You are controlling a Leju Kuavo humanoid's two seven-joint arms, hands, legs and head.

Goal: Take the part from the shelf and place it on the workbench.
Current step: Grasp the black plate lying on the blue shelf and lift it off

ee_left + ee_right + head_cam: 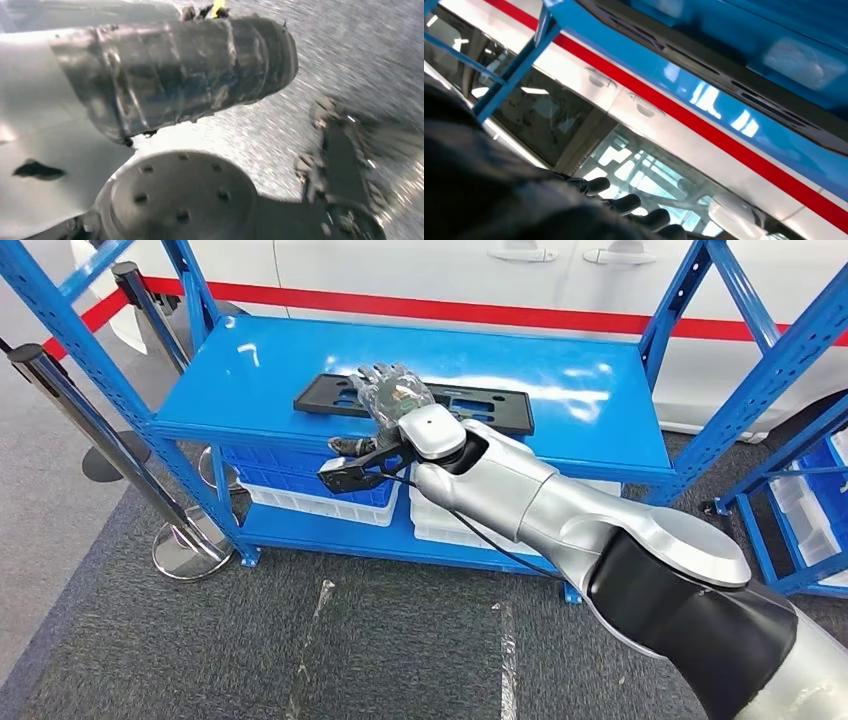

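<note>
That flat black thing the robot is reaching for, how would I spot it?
Find the blue metal shelf in front of the white car. On its top level lies a flat black part, a long rectangular plate with cut-out slots, under the robot's right hand. It is the only black thing on that level; the white and blue bins sit a level below.

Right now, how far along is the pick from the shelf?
Early. Done: the right hand has reached over the black part, which lies flat on the blue shelf. In hand: no visible grasp, fingers spread. Left: grip, lift, carry it to the workbench.
</note>
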